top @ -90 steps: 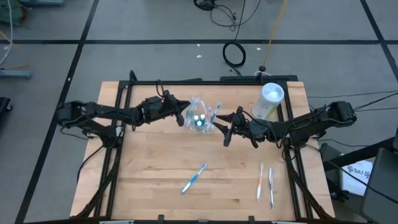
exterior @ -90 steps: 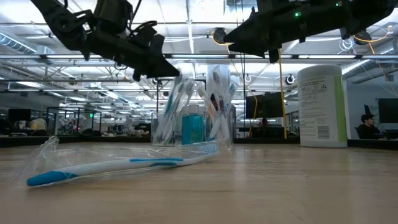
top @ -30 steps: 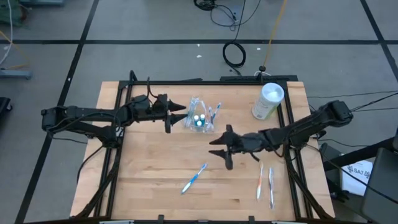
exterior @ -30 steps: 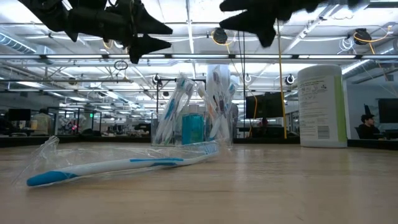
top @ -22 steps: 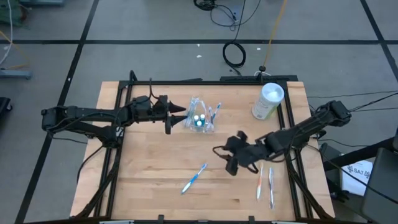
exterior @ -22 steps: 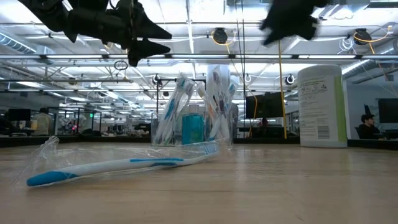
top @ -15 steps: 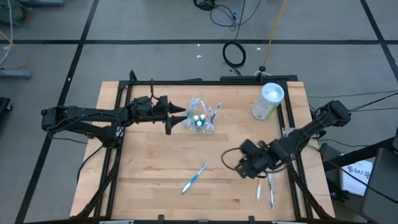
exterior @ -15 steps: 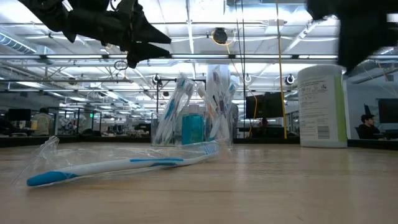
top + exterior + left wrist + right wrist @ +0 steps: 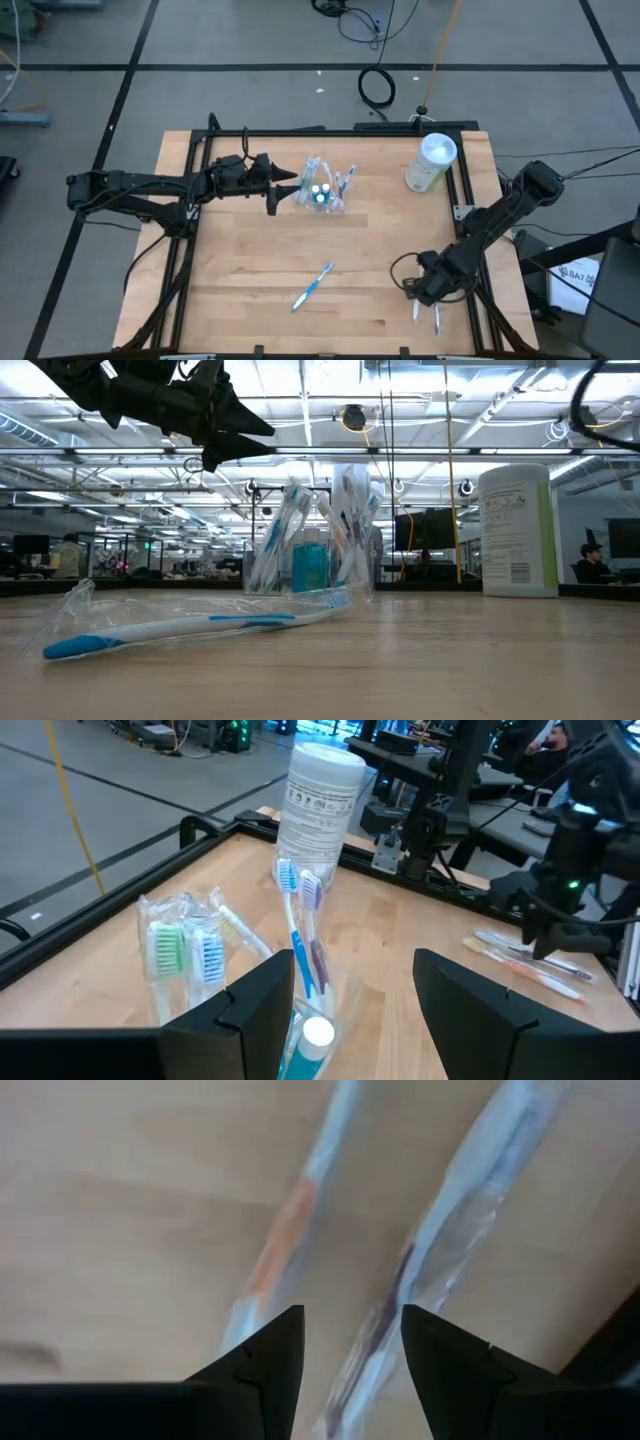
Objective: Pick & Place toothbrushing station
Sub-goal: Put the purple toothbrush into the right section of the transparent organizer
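On the pale wooden bench [image 9: 250, 260], the small clear plastic container of toothbrushes [image 9: 322, 188] stands toward the far side, just beside the left gripper [image 9: 288, 191]. A white cylindrical canister [image 9: 432, 162] sits at the far right corner. A blue-and-white toothbrush [image 9: 312, 287] lies near the front. The right gripper [image 9: 420, 291] hangs over two wrapped toothbrushes [image 9: 427, 314] at front right.

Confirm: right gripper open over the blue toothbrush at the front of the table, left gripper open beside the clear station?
Not quite. The right gripper hovers open over the two wrapped toothbrushes near the right edge, not the blue toothbrush; the high and right wrist views show it. The left gripper is open beside the clear station.
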